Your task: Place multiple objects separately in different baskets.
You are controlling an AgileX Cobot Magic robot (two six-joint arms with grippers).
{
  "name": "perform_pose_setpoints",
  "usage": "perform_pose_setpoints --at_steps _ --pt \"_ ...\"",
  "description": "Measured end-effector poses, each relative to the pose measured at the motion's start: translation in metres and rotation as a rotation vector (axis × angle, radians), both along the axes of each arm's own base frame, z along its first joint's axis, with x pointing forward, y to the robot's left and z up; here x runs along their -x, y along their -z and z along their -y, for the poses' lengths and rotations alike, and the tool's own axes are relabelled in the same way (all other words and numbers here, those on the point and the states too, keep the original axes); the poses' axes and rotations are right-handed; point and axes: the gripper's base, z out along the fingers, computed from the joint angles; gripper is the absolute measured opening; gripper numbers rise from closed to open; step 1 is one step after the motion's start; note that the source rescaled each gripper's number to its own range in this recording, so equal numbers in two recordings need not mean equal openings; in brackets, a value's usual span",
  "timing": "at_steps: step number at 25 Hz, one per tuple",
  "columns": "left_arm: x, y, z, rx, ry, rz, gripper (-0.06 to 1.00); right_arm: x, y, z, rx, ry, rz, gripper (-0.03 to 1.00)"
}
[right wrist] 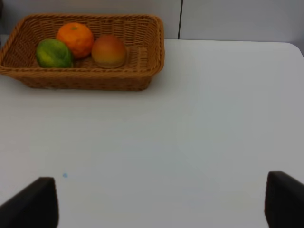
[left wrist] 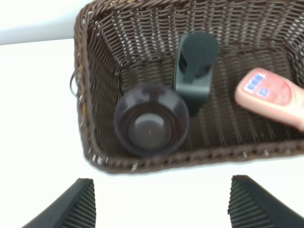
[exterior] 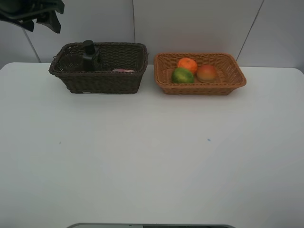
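Both baskets sit along the table's far edge. The dark basket holds the mauve cup, pump bottle and pink bottle; the tan basket holds three fruits. The cup looks light, thin, likely slippery: grip its rim. The left tool and right tool both stand apart, empty.

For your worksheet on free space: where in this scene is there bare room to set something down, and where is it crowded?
Free: the white table in front of both baskets, and the right half of the orange-tan basket beside the red-yellow fruit. Crowded: the dark brown basket, where the mauve cup, pump bottle and pink bottle sit close together.
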Motion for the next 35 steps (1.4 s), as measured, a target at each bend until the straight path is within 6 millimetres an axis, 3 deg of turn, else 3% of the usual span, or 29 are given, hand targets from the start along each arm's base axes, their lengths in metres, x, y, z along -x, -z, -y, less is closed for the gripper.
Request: perform_pose_setpoints --at_steps 6,11,17,21,26,35 --pt "0.089 -0.026 -0.016 0.027 0.012 0.154 0.93 0.0 0.0 0.0 0.0 0.0 0.0 0.86" --pt "0.164 -0.04 -0.03 0.081 -0.017 0.267 0.96 0.0 0.0 0.0 0.0 0.0 0.0 0.86" --pt "0.248 -0.036 -0.043 0.155 -0.03 0.313 0.96 0.0 0.0 0.0 0.0 0.0 0.0 0.86" --pt "0.293 -0.031 -0.049 0.189 -0.026 0.333 0.96 0.0 0.0 0.0 0.0 0.0 0.0 0.86" --pt "0.326 -0.023 -0.056 0.18 -0.028 0.32 0.96 0.0 0.0 0.0 0.0 0.0 0.0 0.86" --pt "0.35 -0.009 -0.06 0.165 -0.006 0.367 0.96 0.0 0.0 0.0 0.0 0.0 0.0 0.86"
